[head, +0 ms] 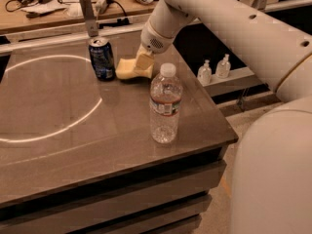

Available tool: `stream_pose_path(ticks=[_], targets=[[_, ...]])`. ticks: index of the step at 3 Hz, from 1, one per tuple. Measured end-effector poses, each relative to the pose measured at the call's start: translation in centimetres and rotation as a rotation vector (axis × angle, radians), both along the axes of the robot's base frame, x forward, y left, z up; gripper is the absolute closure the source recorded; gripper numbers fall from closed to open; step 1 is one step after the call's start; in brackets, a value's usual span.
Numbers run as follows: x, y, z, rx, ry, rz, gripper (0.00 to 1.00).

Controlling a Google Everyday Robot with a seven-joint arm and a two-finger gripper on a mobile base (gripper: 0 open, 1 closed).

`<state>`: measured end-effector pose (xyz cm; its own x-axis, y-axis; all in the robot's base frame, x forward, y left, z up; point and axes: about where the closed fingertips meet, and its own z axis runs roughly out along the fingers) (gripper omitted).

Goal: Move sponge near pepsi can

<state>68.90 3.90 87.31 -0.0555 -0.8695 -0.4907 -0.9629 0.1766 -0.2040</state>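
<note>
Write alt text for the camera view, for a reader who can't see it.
The robot's gripper is letting go of the sponge on a brown table, close beside the pepsi can. A clear water bottle stands upright nearer the camera, by the table's edge.
</note>
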Motion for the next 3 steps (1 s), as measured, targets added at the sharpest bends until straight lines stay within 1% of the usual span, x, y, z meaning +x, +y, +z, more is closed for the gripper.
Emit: stream_pose_path(ticks=[2, 3], targets=[[-0.14, 0.53, -0.78, -0.008, 0.031, -0.006, 0.28], [-0.40, 0.64, -0.82, -0.001, 0.037, -0.001, 0.05]])
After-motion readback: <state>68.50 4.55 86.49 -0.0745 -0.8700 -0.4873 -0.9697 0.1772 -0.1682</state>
